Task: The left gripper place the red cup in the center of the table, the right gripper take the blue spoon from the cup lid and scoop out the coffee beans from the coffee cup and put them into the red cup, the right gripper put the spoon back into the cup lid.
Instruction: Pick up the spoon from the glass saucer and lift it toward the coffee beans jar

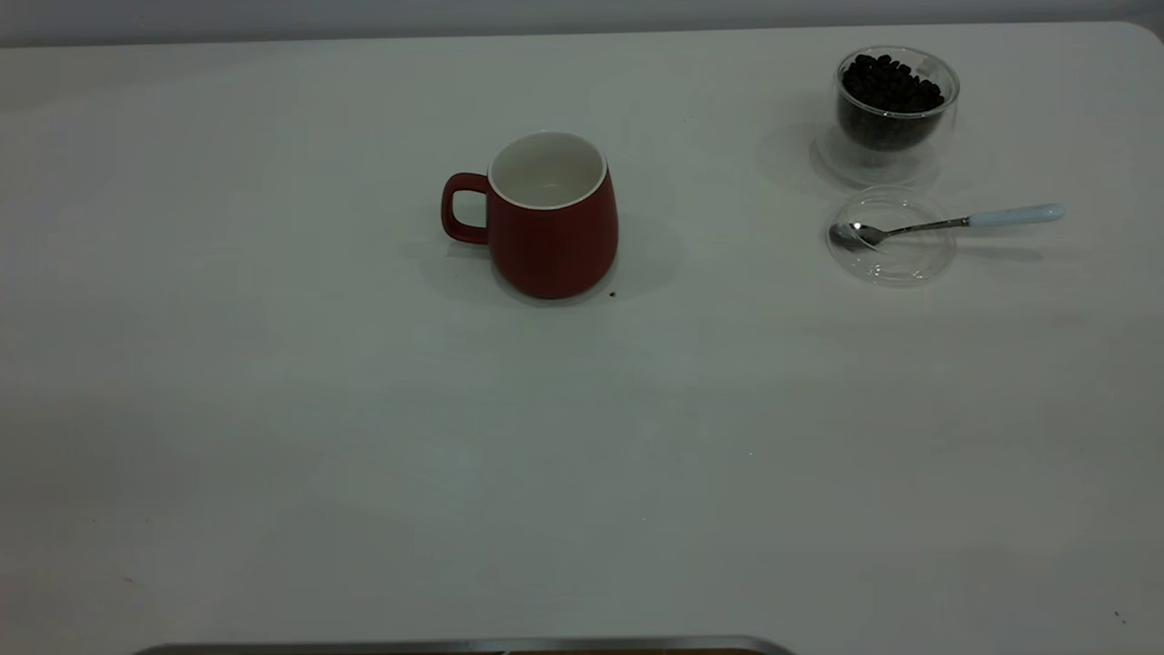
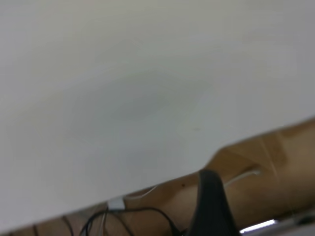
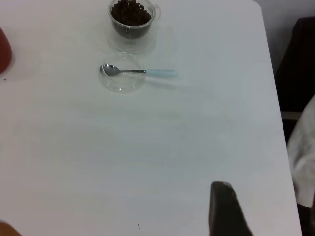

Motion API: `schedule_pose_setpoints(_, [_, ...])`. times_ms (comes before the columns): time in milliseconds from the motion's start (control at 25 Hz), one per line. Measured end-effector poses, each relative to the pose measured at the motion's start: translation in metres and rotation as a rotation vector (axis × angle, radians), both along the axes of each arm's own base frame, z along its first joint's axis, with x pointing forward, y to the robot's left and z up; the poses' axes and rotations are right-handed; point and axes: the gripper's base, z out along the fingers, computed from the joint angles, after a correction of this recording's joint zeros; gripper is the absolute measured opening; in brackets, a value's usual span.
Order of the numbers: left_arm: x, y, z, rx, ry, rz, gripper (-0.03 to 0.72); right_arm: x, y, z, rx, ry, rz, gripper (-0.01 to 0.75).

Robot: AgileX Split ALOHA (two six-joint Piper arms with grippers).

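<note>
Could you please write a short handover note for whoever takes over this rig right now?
Left hand: off the table's near edge, holding nothing that I can see; whether it is open or shut is unclear.
Right hand: over the bare right side of the table, well short of the spoon; its state is unclear too.
Red cup: upright near the table's middle, handle toward the left arm's side, seemingly without beans.
Glass cup: at the far right, full of coffee beans.
Spoon: bowl resting in the clear lid in front of the glass cup, handle sticking out.
Done: the red cup appears placed.
Left: pick up the spoon, scoop beans into the red cup, return the spoon to the lid.
</note>
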Motion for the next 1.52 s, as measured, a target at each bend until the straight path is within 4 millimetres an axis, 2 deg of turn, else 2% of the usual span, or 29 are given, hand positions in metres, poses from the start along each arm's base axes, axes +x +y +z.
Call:
schedule_pose_setpoints(160, [0.000,0.002,0.000,0.000,-0.002,0.148,0.587,0.000,0.000,0.000,0.000,0.000,0.000,0.441])
schedule_pose_setpoints(280, [-0.001,0.002,0.000,0.000,-0.002,0.184,0.587,0.000,0.000,0.000,0.000,0.000,0.000,0.441])
schedule_pose_setpoints(800, [-0.022,0.003,0.000,-0.019,-0.156,0.190,0.587,0.000,0.000,0.000,0.000,0.000,0.000,0.441])
schedule_pose_setpoints(1520, [-0.023,0.003,0.000,-0.058,-0.161,0.225,0.587,0.000,0.000,0.000,0.000,0.000,0.000,0.441])
